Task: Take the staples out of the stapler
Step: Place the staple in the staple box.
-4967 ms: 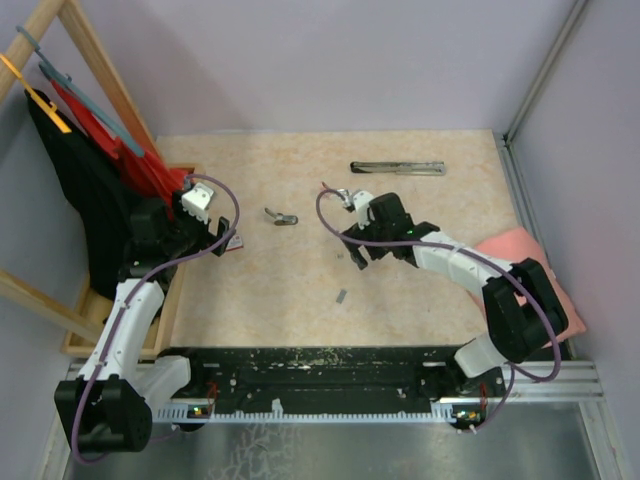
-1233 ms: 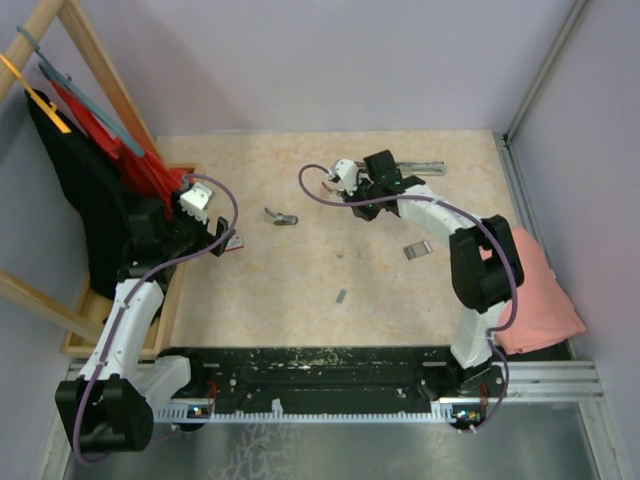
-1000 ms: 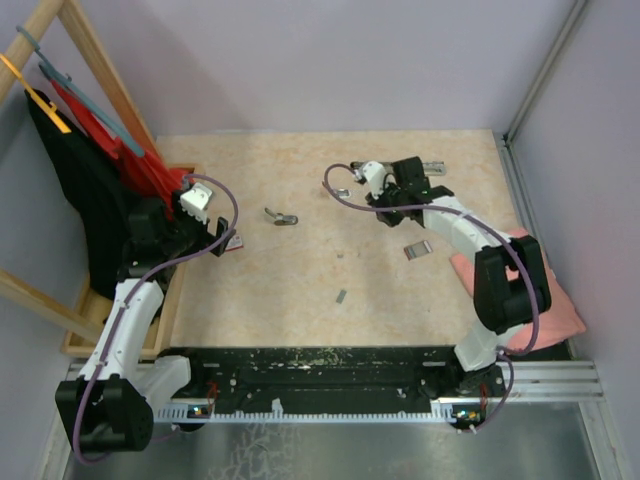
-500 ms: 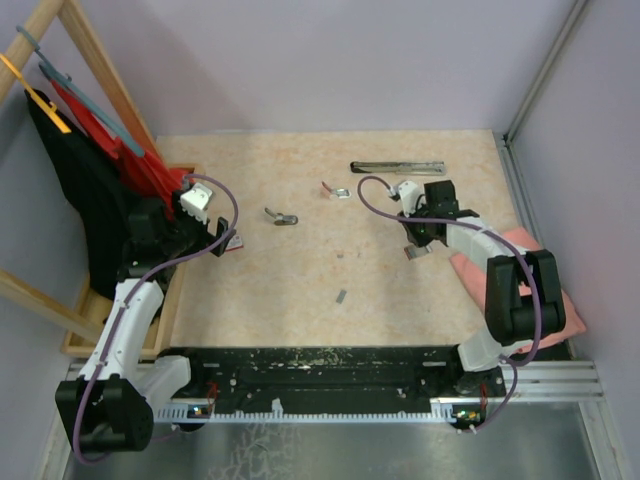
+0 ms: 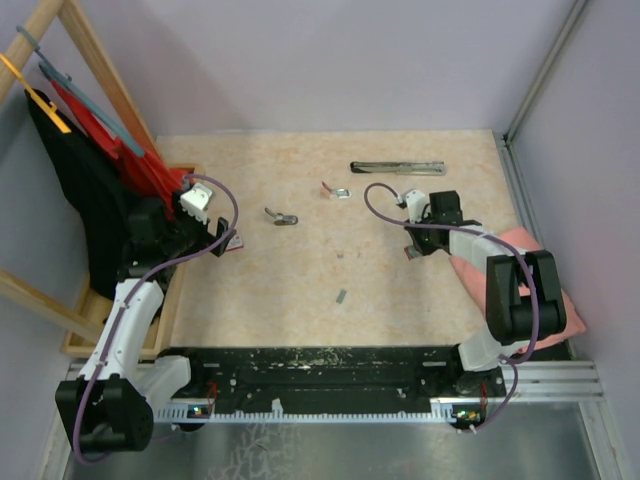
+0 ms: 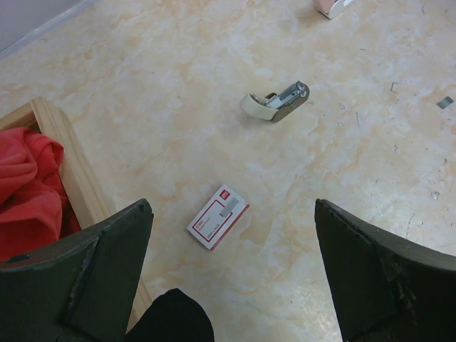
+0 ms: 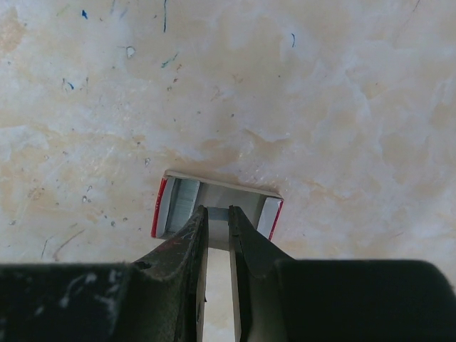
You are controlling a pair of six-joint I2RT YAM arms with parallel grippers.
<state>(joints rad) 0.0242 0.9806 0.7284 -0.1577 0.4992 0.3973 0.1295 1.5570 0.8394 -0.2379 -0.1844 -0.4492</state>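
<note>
Staples: one tiny dull-grey strip lies loose on the table, front of centre and well apart from both claws. Another, smaller grey bit shows at the right edge of the left wrist view.
Stapler: a mini one lies on its side, left of centre. A second stapler lies farther back. I cannot tell whether either is loaded.
Handling: the strip is probably very light, thin, stiff and smooth. It is likely to skid on the table and to break apart if bent.
Hold: pinch across the long sides at mid-length, with the tips low to the table.
Right claw: nearly closed, with a slim gap. Its tips are over the middle of an open box, red at the ends and grey inside. I cannot tell whether they nip anything.
Left claw: spread wide and holding nothing. It hangs above a closed box.
Writing: the closed box has a red-and-white label with a small grey picture. The text is too small to read, and no brand is legible anywhere.
</note>
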